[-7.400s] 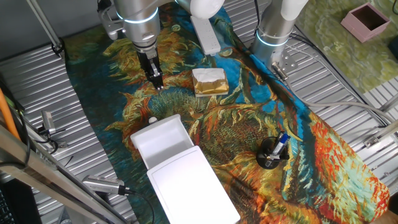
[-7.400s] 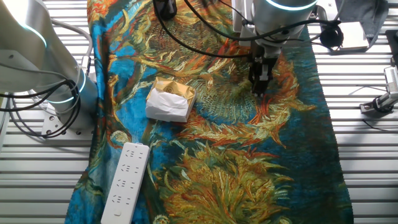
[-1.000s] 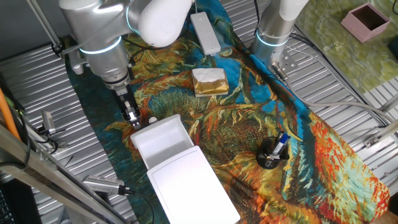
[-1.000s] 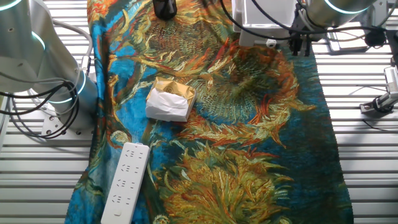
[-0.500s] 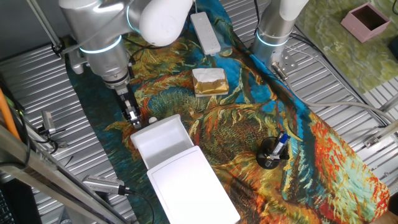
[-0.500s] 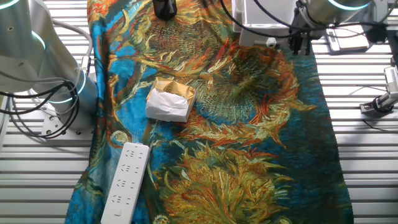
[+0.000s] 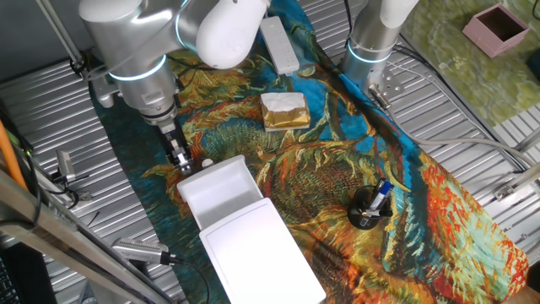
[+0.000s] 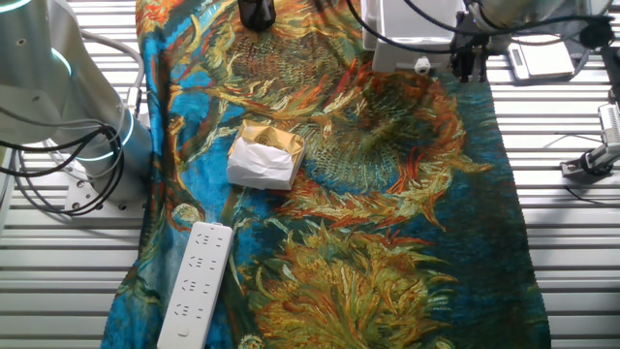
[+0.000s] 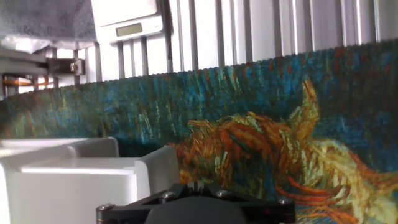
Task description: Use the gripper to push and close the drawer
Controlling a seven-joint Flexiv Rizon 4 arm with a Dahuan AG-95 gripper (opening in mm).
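Observation:
The white drawer (image 7: 218, 195) stands pulled out of its flat white box (image 7: 261, 255), with a small round knob (image 7: 206, 163) on its front. My gripper (image 7: 181, 162) points down, shut and empty, just left of the knob at the drawer's front left corner; whether it touches is unclear. In the other fixed view the gripper (image 8: 464, 70) hangs right of the drawer front (image 8: 405, 50) and its knob (image 8: 422, 65). In the hand view the shut fingertips (image 9: 196, 185) show at the bottom, with the drawer front (image 9: 74, 180) to the left.
A gold-and-white square block (image 7: 283, 111) lies on the sunflower cloth beyond the drawer. A long white bar (image 7: 279, 44) lies at the far edge. A black pen holder (image 7: 367, 209) stands to the right. A second silver arm (image 7: 376, 35) stands at the back right.
Over seven seconds the gripper moved from the cloth's middle down to the drawer's front corner. In the last second it has barely shifted; the drawer has not moved.

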